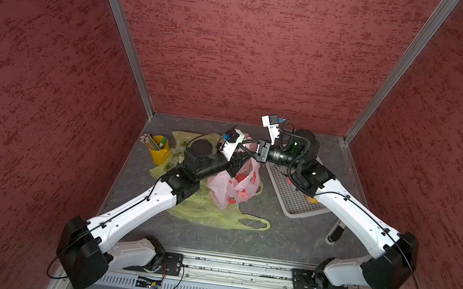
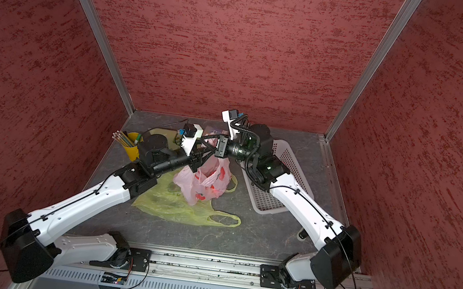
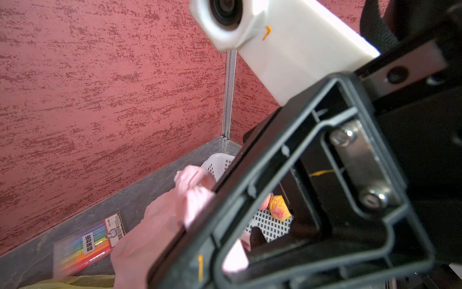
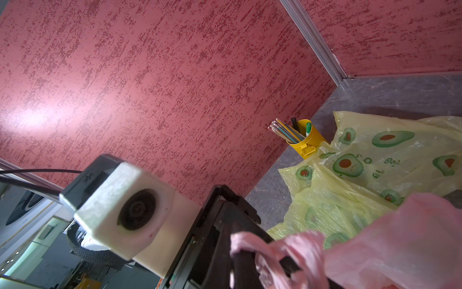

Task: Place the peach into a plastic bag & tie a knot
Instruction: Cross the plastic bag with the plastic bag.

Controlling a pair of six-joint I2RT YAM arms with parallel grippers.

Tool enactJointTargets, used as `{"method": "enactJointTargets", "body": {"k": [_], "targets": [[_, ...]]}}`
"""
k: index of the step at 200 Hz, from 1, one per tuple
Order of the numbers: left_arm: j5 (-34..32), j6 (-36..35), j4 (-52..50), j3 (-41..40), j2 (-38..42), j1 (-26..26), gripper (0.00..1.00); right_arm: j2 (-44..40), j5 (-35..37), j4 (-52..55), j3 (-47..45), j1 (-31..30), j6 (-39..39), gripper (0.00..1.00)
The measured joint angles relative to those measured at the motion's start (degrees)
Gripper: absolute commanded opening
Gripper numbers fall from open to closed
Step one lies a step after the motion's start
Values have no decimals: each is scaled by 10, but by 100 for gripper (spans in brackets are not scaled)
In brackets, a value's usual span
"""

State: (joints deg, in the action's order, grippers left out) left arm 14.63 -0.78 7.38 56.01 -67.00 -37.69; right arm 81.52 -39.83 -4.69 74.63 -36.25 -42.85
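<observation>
A pink plastic bag (image 1: 234,187) with red prints hangs upright mid-table, its top gathered between my two grippers in both top views. My right gripper (image 1: 249,151) reaches in from the right and is shut on a twisted pink handle (image 4: 252,240). My left gripper (image 1: 240,156) meets it from the left at the bag's top; the right gripper's body and the bag (image 3: 150,237) hide its jaws. Red patches show through the bag (image 2: 204,181); I cannot tell if one is the peach. A peach (image 3: 280,209) lies in the white basket (image 3: 270,225).
Yellow-green avocado-print bags (image 1: 209,214) lie flat under and around the pink bag. A yellow pencil cup (image 1: 159,150) stands at the back left. The white basket (image 1: 292,200) sits on the right under my right arm. A pen pack (image 3: 92,242) lies by the back wall.
</observation>
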Motion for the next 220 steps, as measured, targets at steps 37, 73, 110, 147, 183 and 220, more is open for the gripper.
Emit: {"method": "enactJointTargets", "body": {"k": [37, 73, 110, 147, 183, 220], "targets": [[-7, -1, 9, -10, 7, -1, 23, -3, 0, 13, 0, 0, 3, 0], [-6, -2, 23, -13, 7, -2, 18, -9, 1, 22, 0, 4, 5, 0], [-3, -2, 28, -15, 7, -3, 13, -11, 1, 29, 0, 8, 9, 5], [2, -2, 30, -17, 7, -2, 12, -17, 7, 73, 18, 17, 30, 30], [12, -2, 37, -17, 7, -2, 12, -42, 32, 117, 37, 38, 44, 47], [29, -1, 38, -17, 7, -2, 12, -55, 83, 148, 52, 51, 52, 53]]}}
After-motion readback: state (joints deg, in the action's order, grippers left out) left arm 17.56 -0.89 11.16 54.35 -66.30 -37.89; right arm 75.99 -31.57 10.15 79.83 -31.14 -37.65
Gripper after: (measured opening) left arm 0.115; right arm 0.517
